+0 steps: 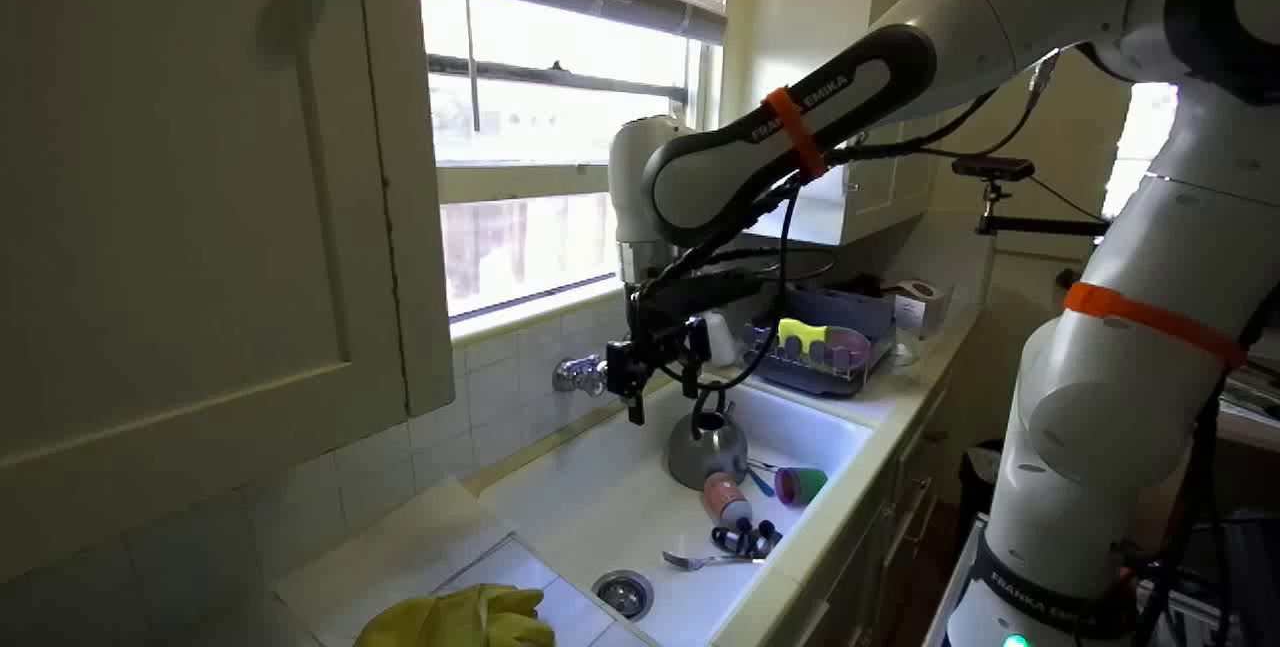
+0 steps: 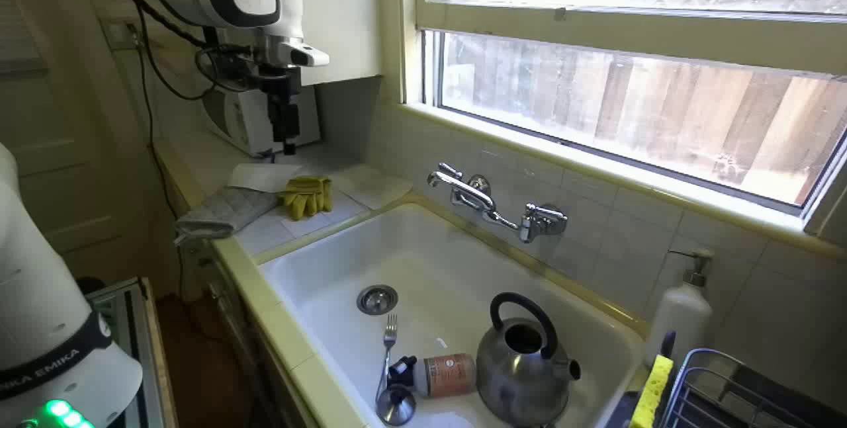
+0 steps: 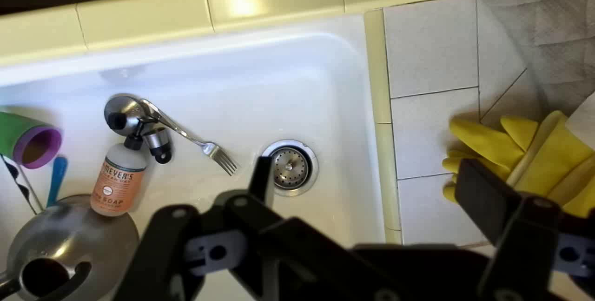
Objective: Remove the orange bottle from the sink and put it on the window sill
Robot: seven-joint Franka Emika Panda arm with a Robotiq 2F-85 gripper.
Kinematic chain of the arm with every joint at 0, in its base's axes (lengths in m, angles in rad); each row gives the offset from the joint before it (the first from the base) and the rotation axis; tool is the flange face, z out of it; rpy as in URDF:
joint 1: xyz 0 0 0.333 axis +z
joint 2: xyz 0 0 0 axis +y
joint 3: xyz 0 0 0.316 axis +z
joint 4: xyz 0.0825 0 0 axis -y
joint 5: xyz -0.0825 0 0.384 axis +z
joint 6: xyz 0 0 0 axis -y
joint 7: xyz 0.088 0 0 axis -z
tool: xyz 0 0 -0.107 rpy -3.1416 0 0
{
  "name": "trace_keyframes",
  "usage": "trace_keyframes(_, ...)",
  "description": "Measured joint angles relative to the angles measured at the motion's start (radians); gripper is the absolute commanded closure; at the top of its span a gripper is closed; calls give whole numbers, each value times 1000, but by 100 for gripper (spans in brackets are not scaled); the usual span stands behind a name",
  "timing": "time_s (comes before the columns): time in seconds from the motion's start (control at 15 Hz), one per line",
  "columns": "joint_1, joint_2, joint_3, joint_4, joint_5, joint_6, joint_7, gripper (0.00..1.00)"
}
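Orange-labelled bottle, pale shoulders, dark top, lying in sink

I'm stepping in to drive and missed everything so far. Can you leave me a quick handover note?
Gripper: open, holding nothing, raised away from the bottle.
Orange bottle: lying on its side in the sink, base close by the kettle, pump end among small steel pieces.
Window sill: the ledge above the taps.
Done: no part of the move; the bottle is not yet grasped.
Left: grasp it, lift it out, set it on the sill.
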Motion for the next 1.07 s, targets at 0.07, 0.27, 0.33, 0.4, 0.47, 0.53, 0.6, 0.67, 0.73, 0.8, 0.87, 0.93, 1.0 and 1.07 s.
trace_keyframes(0.07,0,0,0,0,0,0,0,0)
trace_keyframes(0.27,0,0,0,0,0,0,0,0)
trace_keyframes(0.33,0,0,0,0,0,0,0,0)
trace_keyframes(0.4,0,0,0,0,0,0,0,0)
trace_keyframes(0.47,1,0,-2,0,-1,0,0,0)
trace_keyframes(0.53,1,1,-5,-2,-1,0,0,0)
trace_keyframes(0.6,0,7,-11,-8,-1,0,2,0)
trace_keyframes(0.67,-2,16,-18,-20,-4,1,12,0)
trace_keyframes(0.73,-6,26,-27,-38,-7,10,24,0)
trace_keyframes(0.8,-11,37,-37,-61,-8,34,37,0)
trace_keyframes(0.87,-18,49,-48,-89,-9,73,53,0)
trace_keyframes(0.93,-25,59,-58,-120,-9,123,63,0)
trace_keyframes(1.0,-33,68,-71,-155,-9,199,66,0)
trace_keyframes(1.07,-39,76,-85,-190,-8,286,69,0)
